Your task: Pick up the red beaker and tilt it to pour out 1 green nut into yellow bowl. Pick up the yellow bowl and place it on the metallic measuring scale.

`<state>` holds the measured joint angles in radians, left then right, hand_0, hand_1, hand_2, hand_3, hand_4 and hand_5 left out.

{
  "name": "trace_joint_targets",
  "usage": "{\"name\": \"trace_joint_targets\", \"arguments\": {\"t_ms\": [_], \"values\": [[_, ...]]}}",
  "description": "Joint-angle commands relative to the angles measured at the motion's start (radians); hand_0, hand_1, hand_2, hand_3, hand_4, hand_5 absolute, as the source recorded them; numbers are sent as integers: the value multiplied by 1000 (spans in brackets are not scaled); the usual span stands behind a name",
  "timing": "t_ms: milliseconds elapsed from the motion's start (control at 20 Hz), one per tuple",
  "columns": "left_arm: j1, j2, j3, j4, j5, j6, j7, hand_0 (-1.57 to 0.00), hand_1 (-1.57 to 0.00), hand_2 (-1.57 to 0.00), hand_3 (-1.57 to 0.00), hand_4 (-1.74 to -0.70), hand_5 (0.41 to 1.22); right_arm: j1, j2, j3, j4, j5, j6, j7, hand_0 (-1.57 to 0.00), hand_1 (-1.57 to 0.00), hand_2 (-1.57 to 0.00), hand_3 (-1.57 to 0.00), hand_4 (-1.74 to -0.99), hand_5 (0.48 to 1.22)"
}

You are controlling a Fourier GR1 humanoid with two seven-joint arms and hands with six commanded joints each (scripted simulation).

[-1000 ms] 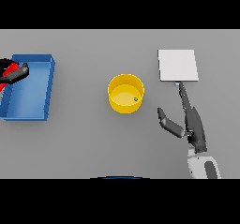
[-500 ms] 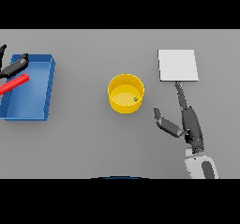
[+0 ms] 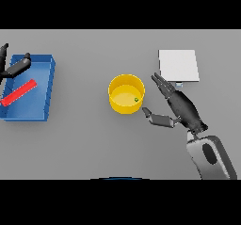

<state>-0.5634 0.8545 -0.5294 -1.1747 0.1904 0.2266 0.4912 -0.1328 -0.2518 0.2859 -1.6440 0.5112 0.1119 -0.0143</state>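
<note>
The yellow bowl [image 3: 126, 93] stands at the table's middle with one small green nut [image 3: 136, 99] inside it. Just right of the bowl, my right hand [image 3: 182, 107] is open, its fingers stretched toward the bowl's right side and its thumb low by the bowl's lower right; it does not touch the bowl. The red beaker [image 3: 19, 92] lies on its side in the blue tray [image 3: 43, 97] at the far left. Above that tray's far left corner, my left hand [image 3: 14, 68] is open and apart from the beaker. The metallic scale [image 3: 178, 65] lies at the back right.
The blue tray sits along the table's left edge. The scale is just right of my right hand's fingertips.
My left hand let go of the red beaker, which now lies in the tray, and moved slightly up. My right hand moved left toward the bowl.
</note>
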Motion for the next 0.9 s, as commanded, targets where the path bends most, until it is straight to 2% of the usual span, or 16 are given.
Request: {"name": "trace_joint_targets", "arguments": {"t_ms": [0,100,150,250,500,650,850], "values": [[-2,2,1,3,2,-6,-2,-5,-3,-4,-3,-795,709,-45,-19,19,30,38,16,18,1,1,1,1,-1282,677],[4,8,3,-2,9,-12,-5,-3,-2,-2,-2,-795,708,-104,-68,65,64,100,55,-13,1,1,1,1,-1278,669],[8,5,-4,-11,2,-5,-1,-2,-1,-1,-1,-793,712,-146,-85,89,84,131,81,-12,1,1,1,1,-1276,668],[7,5,-4,-7,1,-5,-5,-1,0,0,0,-794,719,-197,-105,131,104,167,118,-44,1,1,1,1,-1270,664],[4,12,-3,-11,2,-8,-5,0,1,1,1,-799,721,-315,-94,192,202,201,188,-65,1,1,1,1,-1274,662],[3,5,-6,-2,0,-12,-10,1,1,1,1,-796,717,-378,-110,226,247,214,248,-100,1,1,1,1,-1269,683],[-12,12,-2,5,-2,-17,-1,1,1,1,1,-794,723,-440,-86,264,347,229,272,-139,1,1,1,1,-1246,686]]}}
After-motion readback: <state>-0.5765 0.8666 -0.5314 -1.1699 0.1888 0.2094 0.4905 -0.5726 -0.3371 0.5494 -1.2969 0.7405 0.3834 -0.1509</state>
